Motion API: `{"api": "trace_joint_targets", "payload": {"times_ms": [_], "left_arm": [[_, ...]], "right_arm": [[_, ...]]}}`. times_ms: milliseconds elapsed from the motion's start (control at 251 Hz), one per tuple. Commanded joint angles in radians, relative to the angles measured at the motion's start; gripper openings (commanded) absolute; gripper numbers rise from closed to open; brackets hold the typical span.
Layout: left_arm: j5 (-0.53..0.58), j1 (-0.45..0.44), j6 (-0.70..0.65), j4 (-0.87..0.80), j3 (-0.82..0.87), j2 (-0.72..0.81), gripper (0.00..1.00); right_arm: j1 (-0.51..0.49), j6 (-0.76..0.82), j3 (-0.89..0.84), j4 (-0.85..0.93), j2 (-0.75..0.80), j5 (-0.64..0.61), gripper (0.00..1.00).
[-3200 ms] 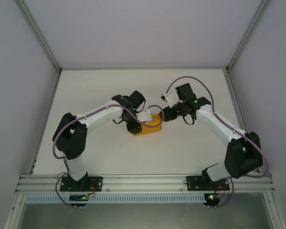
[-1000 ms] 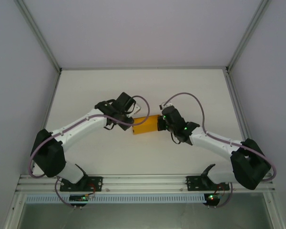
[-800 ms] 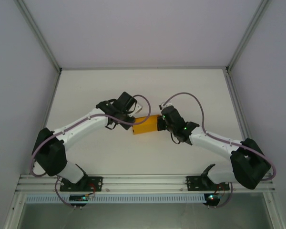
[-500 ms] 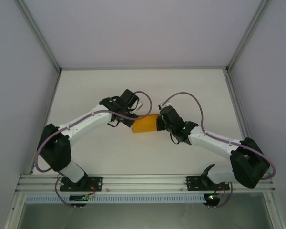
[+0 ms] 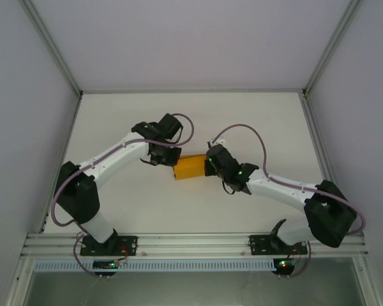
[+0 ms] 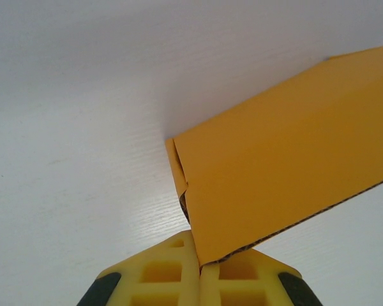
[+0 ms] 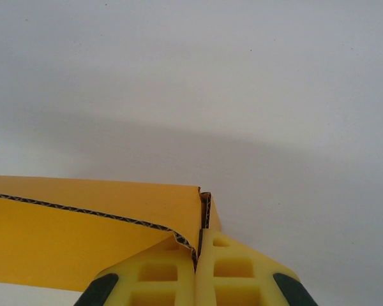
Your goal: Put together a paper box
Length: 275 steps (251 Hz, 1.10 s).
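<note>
Paper box (image 5: 190, 166): lay at centre of the top view on the white table (image 5: 255, 121), long side running left to right. Pinched at its left end by the left gripper (image 6: 200, 255), yellow fingers (image 6: 159, 274) pressed together on a card corner, bottom centre of the left wrist frame. Clamped at its right end by the right gripper (image 7: 198, 245), corrugated edge caught in the seam. Possibly tilted slightly off the surface; hard to judge.
</note>
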<state>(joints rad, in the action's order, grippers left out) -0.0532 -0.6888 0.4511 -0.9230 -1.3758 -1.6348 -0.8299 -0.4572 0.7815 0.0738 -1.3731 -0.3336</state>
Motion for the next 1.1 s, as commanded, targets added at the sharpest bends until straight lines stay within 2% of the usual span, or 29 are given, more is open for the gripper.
{"api": "trace_joint_targets", "payload": {"times_ms": [0, 220, 303, 379, 483, 599, 734, 902, 942, 1014, 1094], "left_arm": [[-0.099, 0.004, 0.112, 0.042, 0.021, -0.022, 0.0], [-0.064, 0.003, 0.153, 0.136, 0.142, -0.007, 0.0], [0.019, -0.029, 0.112, 0.132, 0.201, 0.007, 0.0], [0.123, -0.091, 0.099, 0.188, 0.285, 0.032, 0.0], [0.107, -0.14, 0.11, 0.377, 0.438, 0.057, 0.0], [0.118, -0.143, 0.151, 0.441, 0.518, 0.05, 0.0], [0.121, -0.148, 0.141, 0.453, 0.541, 0.046, 0.0], [0.13, -0.156, 0.124, 0.454, 0.535, 0.055, 0.0], [0.135, -0.158, 0.118, 0.454, 0.535, 0.06, 0.0], [0.134, -0.162, 0.105, 0.453, 0.533, 0.071, 0.0], [0.145, -0.168, 0.103, 0.452, 0.528, 0.081, 0.0]], "right_arm": [[-0.017, -0.031, -0.041, 0.167, -0.045, 0.061, 0.0], [-0.026, -0.036, -0.051, 0.154, -0.041, 0.039, 0.0], [-0.033, -0.012, -0.072, 0.119, -0.037, 0.012, 0.0], [-0.047, 0.038, -0.13, 0.01, -0.031, -0.02, 0.0], [-0.05, 0.083, -0.229, -0.146, -0.038, 0.004, 0.0], [-0.049, 0.099, -0.246, -0.139, -0.027, -0.003, 0.05], [-0.04, 0.082, -0.206, -0.047, 0.04, 0.056, 0.21], [0.032, 0.09, -0.118, 0.031, 0.188, 0.166, 0.67], [0.055, 0.089, -0.106, 0.029, 0.221, 0.199, 0.75], [0.107, 0.08, -0.089, 0.015, 0.264, 0.257, 0.84], [0.163, 0.039, -0.075, 0.001, 0.279, 0.294, 0.9]]}}
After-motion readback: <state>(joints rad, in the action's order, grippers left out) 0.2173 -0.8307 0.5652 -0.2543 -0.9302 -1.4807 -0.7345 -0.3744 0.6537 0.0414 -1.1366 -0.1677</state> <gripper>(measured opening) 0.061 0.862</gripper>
